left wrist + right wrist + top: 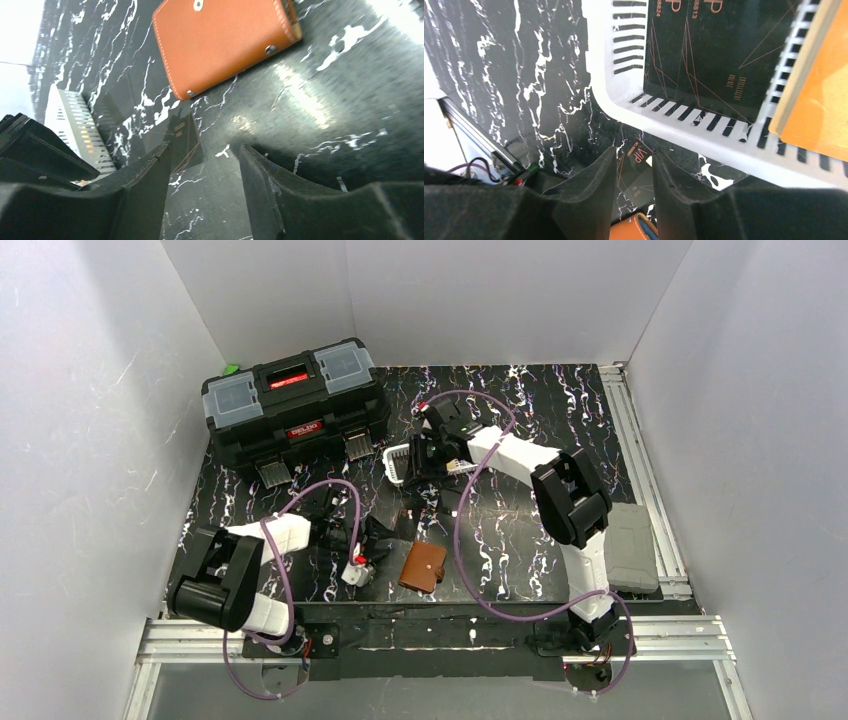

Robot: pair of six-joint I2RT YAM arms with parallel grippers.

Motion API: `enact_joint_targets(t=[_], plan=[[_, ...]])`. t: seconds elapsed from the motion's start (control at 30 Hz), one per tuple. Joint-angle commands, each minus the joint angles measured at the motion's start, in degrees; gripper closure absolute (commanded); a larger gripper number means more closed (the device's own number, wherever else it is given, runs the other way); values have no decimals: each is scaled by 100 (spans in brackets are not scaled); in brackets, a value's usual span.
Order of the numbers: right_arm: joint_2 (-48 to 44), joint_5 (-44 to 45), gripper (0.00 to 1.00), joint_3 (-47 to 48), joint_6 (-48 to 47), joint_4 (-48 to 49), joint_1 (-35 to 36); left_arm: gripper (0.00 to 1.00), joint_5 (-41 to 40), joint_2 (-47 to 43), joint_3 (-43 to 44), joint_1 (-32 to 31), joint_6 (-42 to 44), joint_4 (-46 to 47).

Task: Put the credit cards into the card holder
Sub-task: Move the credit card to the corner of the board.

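The brown card holder (423, 566) lies closed on the black marble table, near the front; it fills the top of the left wrist view (225, 40). Two dark credit cards lie flat on the table between holder and basket, one just past my left fingertip. My left gripper (206, 147) is open and holds nothing. My right gripper (634, 150) hovers at the white basket's (604, 75) near rim, jaws apart and empty, with the same dark VIP card (638, 170) on the table below. More dark cards (709, 55) and an orange-gold one (819, 100) are in the basket.
A big black toolbox (295, 410) stands at the back left. A grey pad (630, 545) lies at the right edge beside the metal rail. White walls close in the left, back and right sides.
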Motion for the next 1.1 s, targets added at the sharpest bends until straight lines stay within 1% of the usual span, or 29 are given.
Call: enact_joint_targets(t=[0.0, 0.1, 0.17, 0.33, 0.43, 0.73, 0.87, 0.97, 1.07], plan=[[260, 251, 61, 88, -258, -184, 161, 47, 248, -482, 228, 24, 517, -1936], [237, 396, 62, -125, -278, -79, 242, 46, 266, -914, 154, 27, 457, -2357], [214, 473, 62, -253, -261, -20, 281, 44, 299, -1251, 11, 11, 366, -2456], [268, 622, 62, -292, -278, 11, 393, 42, 280, -2102, -360, -135, -14, -2469], [285, 638, 62, -350, -258, 4, 513, 41, 226, -2436, -500, -202, -318, -2475], [49, 665, 65, -967, -115, -18, 1040, 40, 197, -3337, -1077, -548, -766, -2478], [-132, 666, 65, -1273, -16, -53, 1262, 39, 178, -3692, -1365, -711, -1125, -2195], [-211, 777, 66, -1320, -35, -214, 1366, 37, 124, -3844, -1562, -845, -1348, -1914], [-292, 815, 67, -1333, -140, -341, 1439, 37, 1, -3886, -1764, -1031, -1682, -1402]])
